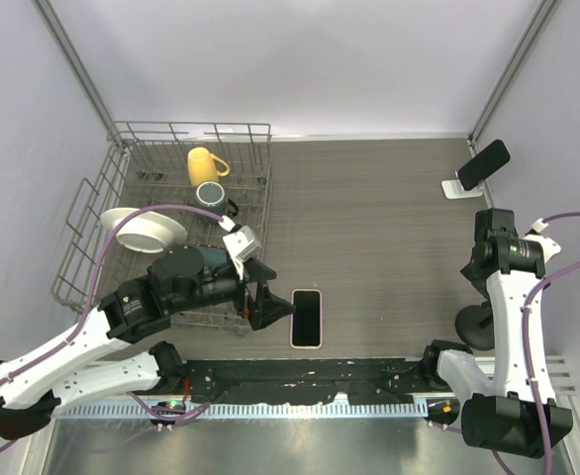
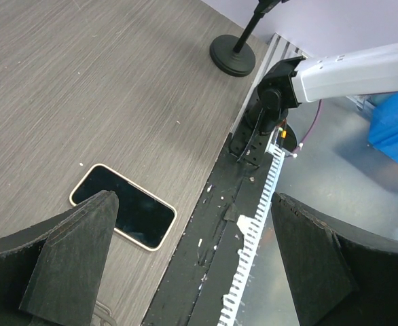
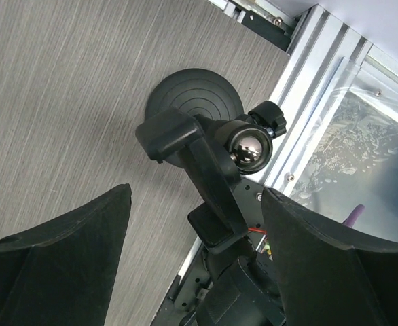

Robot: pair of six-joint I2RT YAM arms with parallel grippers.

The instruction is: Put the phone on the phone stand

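Phone (image 1: pixel 308 318) flat on table (image 1: pixel 389 237), well below spread left jaws; right jaws spread, empty.

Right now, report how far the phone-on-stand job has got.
Done: nothing sure, though a dark slab leans on the phone stand. In hand: the open left gripper is well above the phone, flat on the table. Left: grip it, carry it, set it on the stand; right gripper open, empty.

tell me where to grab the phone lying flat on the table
Pinch the phone across its two long edges near the middle, coming straight down. It lies flat, screen up, so only the thin sides offer a hold. The open left gripper is well above it.
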